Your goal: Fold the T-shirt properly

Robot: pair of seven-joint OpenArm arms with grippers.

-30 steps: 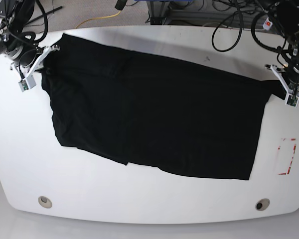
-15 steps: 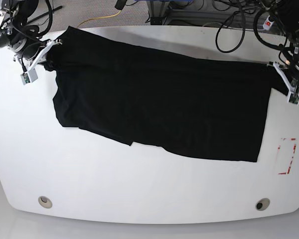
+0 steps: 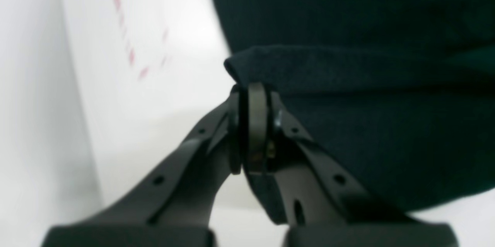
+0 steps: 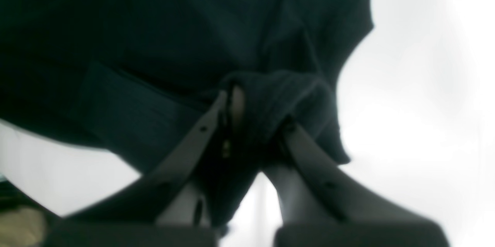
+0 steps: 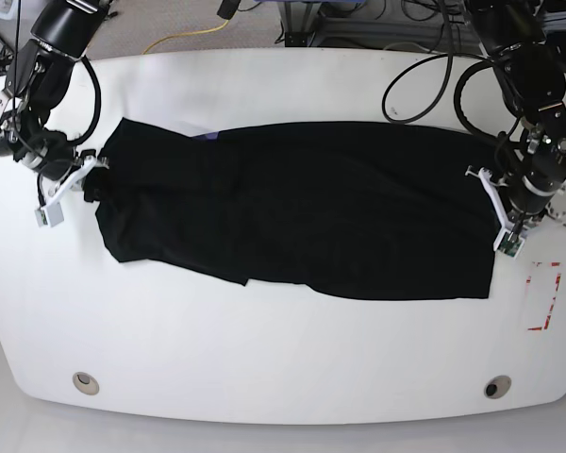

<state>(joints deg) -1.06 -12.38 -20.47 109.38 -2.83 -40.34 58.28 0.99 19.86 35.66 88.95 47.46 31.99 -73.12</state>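
The black T-shirt (image 5: 302,208) lies across the white table (image 5: 283,359) as a wide band, plain side up; a small pale purple bit (image 5: 203,135) peeks out at its far edge. My left gripper (image 5: 492,200) is shut on the shirt's right edge; in the left wrist view the gripper (image 3: 253,96) pinches a fold of black cloth (image 3: 348,69). My right gripper (image 5: 90,177) is shut on the shirt's left edge; in the right wrist view the gripper (image 4: 251,104) holds bunched cloth (image 4: 278,88). The front print is hidden.
Red tape marks (image 5: 544,295) sit on the table right of the shirt and also show in the left wrist view (image 3: 131,46). Two round holes (image 5: 86,382) (image 5: 496,387) lie near the front edge. Cables (image 5: 424,66) hang behind the table.
Both grippers have moved from the table's back edge toward the front and slightly inward, carrying the shirt's far edge with them. The shirt now lies as a narrower band.
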